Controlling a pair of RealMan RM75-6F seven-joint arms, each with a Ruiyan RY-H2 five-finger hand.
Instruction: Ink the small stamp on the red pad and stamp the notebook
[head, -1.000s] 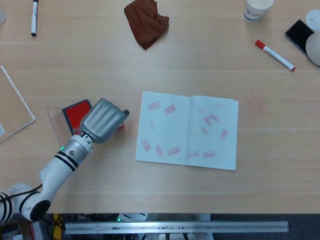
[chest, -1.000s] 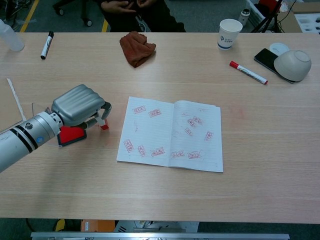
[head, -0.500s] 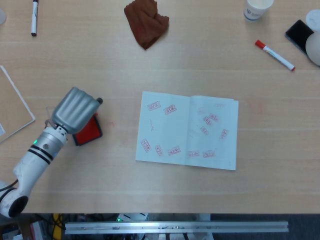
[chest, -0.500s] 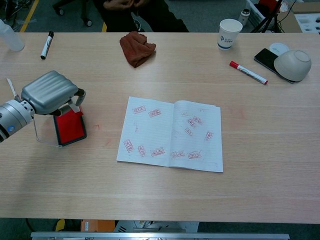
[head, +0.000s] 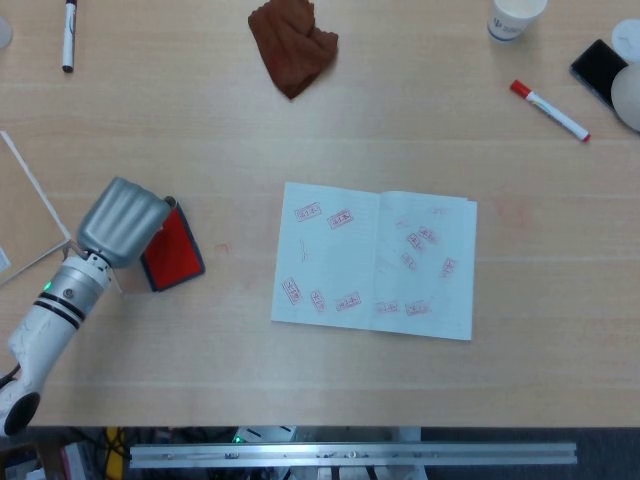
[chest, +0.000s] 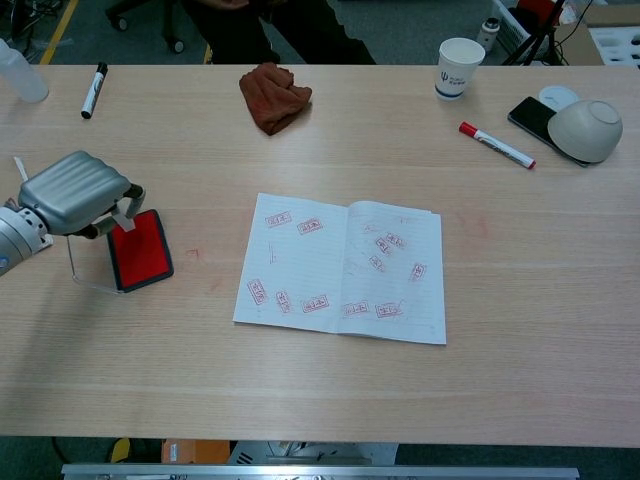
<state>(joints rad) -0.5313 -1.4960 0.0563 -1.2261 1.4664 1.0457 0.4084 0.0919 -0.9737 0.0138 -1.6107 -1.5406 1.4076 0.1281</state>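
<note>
Holding small stamp, left hand

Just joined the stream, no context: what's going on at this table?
The left hand is at the top-left edge of the red ink pad, fingers curled; the small stamp itself is not clearly visible, so I can't confirm it is held. The open notebook lies to the right of the pad, already carrying many red stamp prints on both pages. The right hand is not in view. A brown cloth, markers and a paper cup sit untouched along the far edge.
</note>
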